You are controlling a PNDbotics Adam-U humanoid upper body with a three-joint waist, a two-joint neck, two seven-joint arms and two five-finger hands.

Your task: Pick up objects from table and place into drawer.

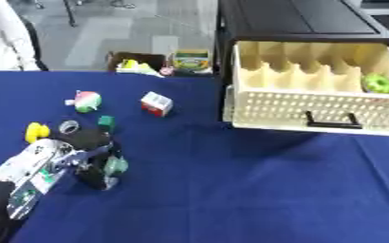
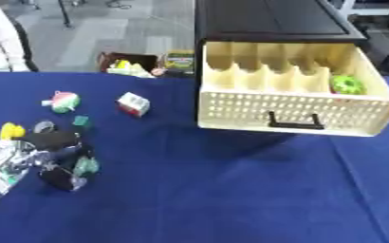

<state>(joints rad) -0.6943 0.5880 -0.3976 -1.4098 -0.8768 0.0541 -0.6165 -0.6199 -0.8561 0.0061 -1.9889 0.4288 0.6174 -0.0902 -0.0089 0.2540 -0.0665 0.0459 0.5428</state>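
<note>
Left eye view, looking down on a blue-clothed table: the robot's left hand reaches in from the lower left corner, its black fingers curled around a small pale-green object just above the cloth. What that object is cannot be made out beyond its colour. The right hand appears in neither view.

Just beyond the hand lie a small dark-green block, a grey ring-shaped piece and, to the hand's left, a yellow toy. Farther out sit a round red, white and green toy and a red-and-white cube. All of these are apart from the fingers.

Well to the hand's right and farther back, a cream drawer stands pulled open from its black cabinet, its perforated front carrying a black handle. Dividers split the inside into compartments, and a bright green ring-shaped object lies in the rightmost one.

At the table's far edge, beyond the hand, a dark box of mixed items stands beside a crayon box.
</note>
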